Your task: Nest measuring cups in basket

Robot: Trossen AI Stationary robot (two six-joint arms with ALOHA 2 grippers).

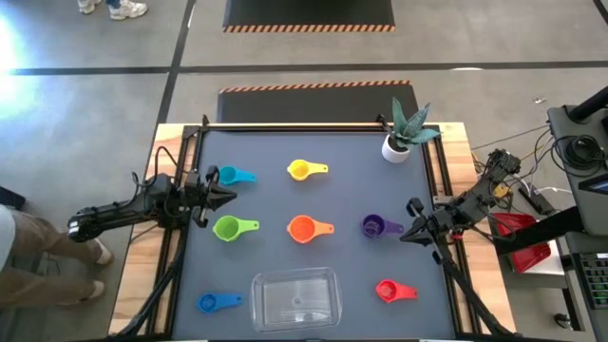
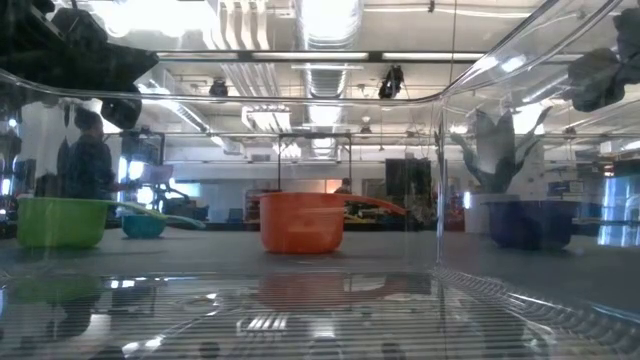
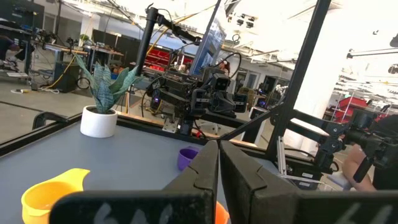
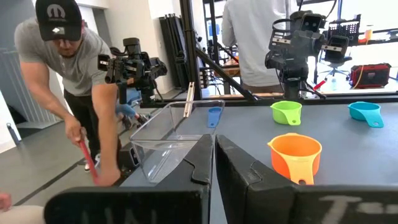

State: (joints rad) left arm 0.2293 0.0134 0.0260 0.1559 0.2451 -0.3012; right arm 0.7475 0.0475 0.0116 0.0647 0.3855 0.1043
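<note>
My bench [image 1: 351, 195] has a matt dark grey top, smooth, with bare light wood showing along both side edges. The measuring cups [image 1: 302, 228] look like smooth, slightly shiny coloured plastic. The basket [image 1: 294, 296] is clear glossy plastic with a ribbed floor. The plant pot [image 1: 395, 148] is smooth matt white. My jaws are matt black plastic.

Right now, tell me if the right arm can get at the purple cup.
Probably yes: the shut right gripper sits just beside the purple cup, with only bare table between them.
</note>
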